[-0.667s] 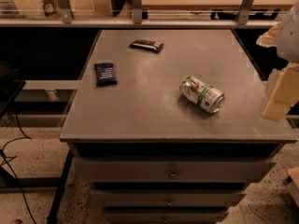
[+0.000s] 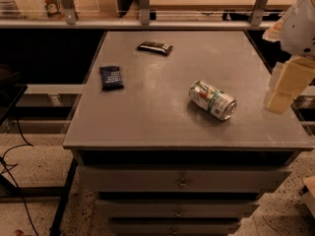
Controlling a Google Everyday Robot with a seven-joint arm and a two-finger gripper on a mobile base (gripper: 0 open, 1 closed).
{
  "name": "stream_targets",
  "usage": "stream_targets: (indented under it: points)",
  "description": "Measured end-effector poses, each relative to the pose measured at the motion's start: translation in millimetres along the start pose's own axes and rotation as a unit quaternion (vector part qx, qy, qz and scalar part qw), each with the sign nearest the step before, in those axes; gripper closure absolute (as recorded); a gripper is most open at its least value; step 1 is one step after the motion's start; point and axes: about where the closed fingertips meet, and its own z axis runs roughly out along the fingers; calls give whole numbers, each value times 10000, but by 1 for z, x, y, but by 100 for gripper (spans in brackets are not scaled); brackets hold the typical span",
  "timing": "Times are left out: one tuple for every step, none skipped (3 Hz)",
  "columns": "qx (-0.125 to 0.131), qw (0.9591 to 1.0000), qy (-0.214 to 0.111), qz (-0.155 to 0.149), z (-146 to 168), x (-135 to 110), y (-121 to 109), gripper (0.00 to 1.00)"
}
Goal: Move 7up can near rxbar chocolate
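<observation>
Nothing much has shifted: the 7up can [image 2: 212, 100] lies on its side right of the middle of the bench [image 2: 162, 127], well apart from the rxbar chocolate [image 2: 155, 47] at the back, and the claw [image 2: 288, 87] hangs empty beside the right edge, how far open I cannot tell, so the grasp seems not yet begun.
</observation>
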Motion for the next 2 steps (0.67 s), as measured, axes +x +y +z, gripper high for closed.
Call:
stream_targets:
  points:
    - [-25,10000,50,64,23,-8,-31,0]
    - [-119,9998,73,169,50,-16,-48,0]
